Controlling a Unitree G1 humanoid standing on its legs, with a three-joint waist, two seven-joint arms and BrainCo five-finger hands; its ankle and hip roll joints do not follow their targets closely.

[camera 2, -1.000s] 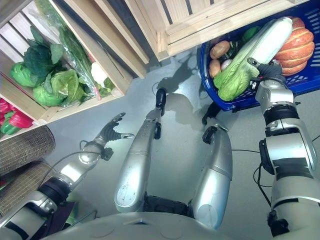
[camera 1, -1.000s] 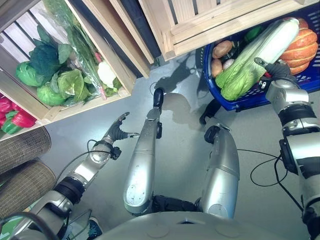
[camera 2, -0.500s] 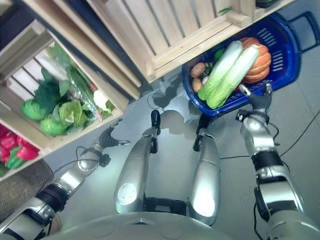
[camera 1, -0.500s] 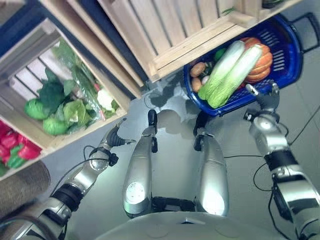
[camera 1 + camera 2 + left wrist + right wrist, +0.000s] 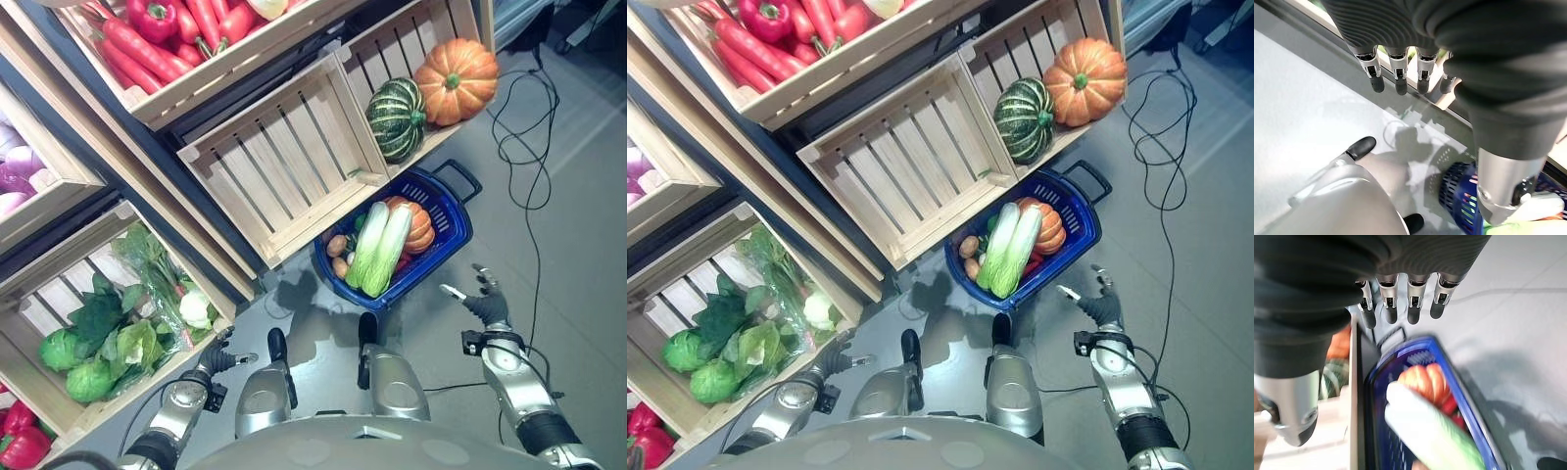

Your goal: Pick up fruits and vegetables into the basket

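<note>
At the lower left of the head view the left hand (image 5: 217, 358) hangs over the grey floor (image 5: 578, 245) just in front of the lowest crate (image 5: 59, 411), its fingers (image 5: 1396, 73) straight and slightly spread, holding nothing. That crate carries green cabbages (image 5: 93, 377) and a bagged leafy bunch (image 5: 162, 284). Above it, at upper left, a shelf crate holds round and long red peppers. The middle crate (image 5: 284, 166) is bare slats.

Right of centre the blue basket (image 5: 453, 230) sits on the floor, partly tucked under the crates. It already carries two long napa cabbages (image 5: 377, 250) lying side by side, their long axis running from the lower left of the frame, where the leafy green ends lie, up toward the right, where the white stalks point. An orange pumpkin (image 5: 421, 227) and small brown potatoes (image 5: 338, 257) lie beside them. Above, at upper right, a striped green squash (image 5: 397, 117) and a larger orange pumpkin (image 5: 456, 78) rest in a crate.

At lower right the right hand (image 5: 483, 306) hovers just beside the basket rim, fingers (image 5: 1413, 303) extended and apart, empty.

I judge this a pause between picks: both hands free, the basket partly filled. The next move calls for choosing a further item, likely from the lower left crate near the left hand or the squash above the basket, and reaching to it with open fingers.
</note>
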